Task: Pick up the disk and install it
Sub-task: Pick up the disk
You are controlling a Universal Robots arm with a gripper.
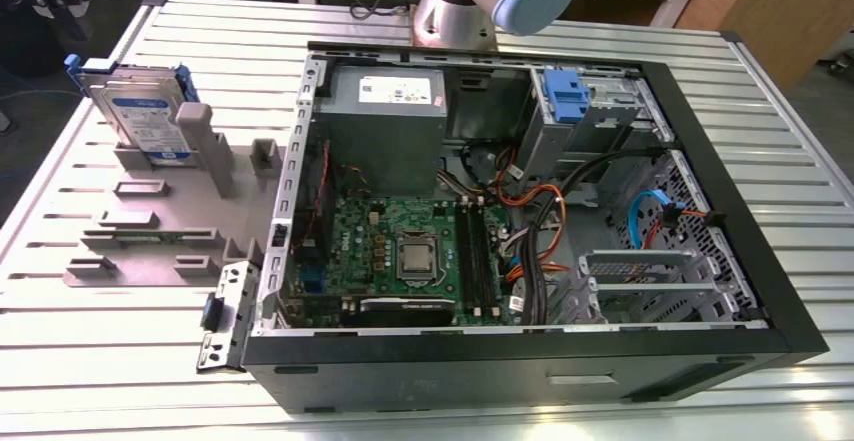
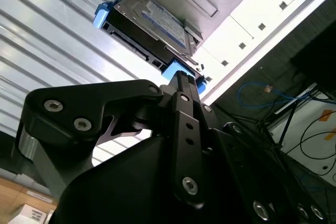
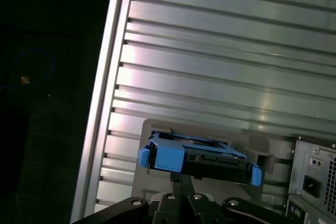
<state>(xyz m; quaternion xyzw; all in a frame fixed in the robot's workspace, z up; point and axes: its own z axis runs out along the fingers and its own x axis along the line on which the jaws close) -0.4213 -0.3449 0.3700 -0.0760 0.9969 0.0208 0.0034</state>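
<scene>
The disk [image 1: 140,111] is a silver hard drive with a white-and-blue label in a blue carrier frame. It stands on edge, leaning in a slot of the grey fixture [image 1: 160,221] at the exterior view's left. Both wrist views look along my gripper [image 2: 181,77] toward the disk [image 2: 152,22]. The black fingers meet at a narrow tip, shut with nothing between them. In the first wrist view the gripper [image 3: 181,178] points at the disk's [image 3: 202,158] blue-framed edge and stays short of it.
An open computer case [image 1: 534,361] lies on the slatted metal table [image 1: 120,361] right of the fixture. Inside it are a motherboard [image 1: 400,251], a grey power supply [image 1: 384,111], a blue latch on a metal cage [image 1: 567,96] and loose cables [image 1: 534,211].
</scene>
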